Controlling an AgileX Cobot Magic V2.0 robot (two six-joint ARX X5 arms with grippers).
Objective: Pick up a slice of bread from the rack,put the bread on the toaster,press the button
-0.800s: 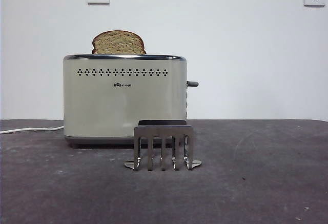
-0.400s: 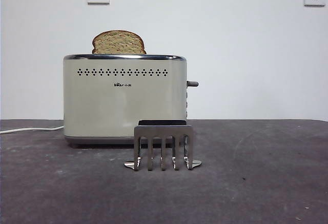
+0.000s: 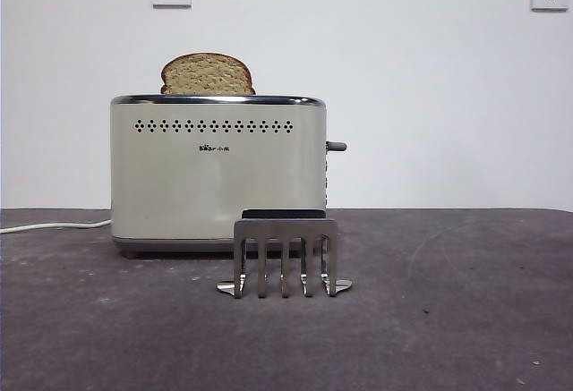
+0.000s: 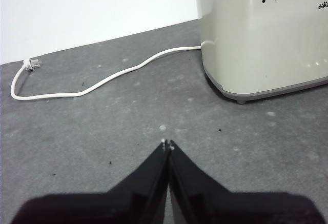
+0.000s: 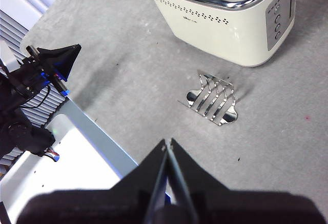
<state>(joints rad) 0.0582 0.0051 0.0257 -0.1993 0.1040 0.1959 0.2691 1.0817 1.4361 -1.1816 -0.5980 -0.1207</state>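
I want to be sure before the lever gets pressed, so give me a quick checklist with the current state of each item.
1. Tan wholegrain slice of bread sits in the cream-white boxy toaster: ok, though its top sticks out above the chrome rim.
2. Brushed-steel rack holds no bread: ok.
3. Small grey lever button unobstructed: ok.
4. Left gripper clear of the toaster, jaws shut: ok.
5. Right gripper near the button: not ok, it is well away, jaws shut.
6. White power cord plugged in: not ok, plug lies on the table.

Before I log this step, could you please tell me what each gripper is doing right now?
Left gripper: closed, holding nothing, low over the table.
Right gripper: closed, holding nothing, raised above the rack.
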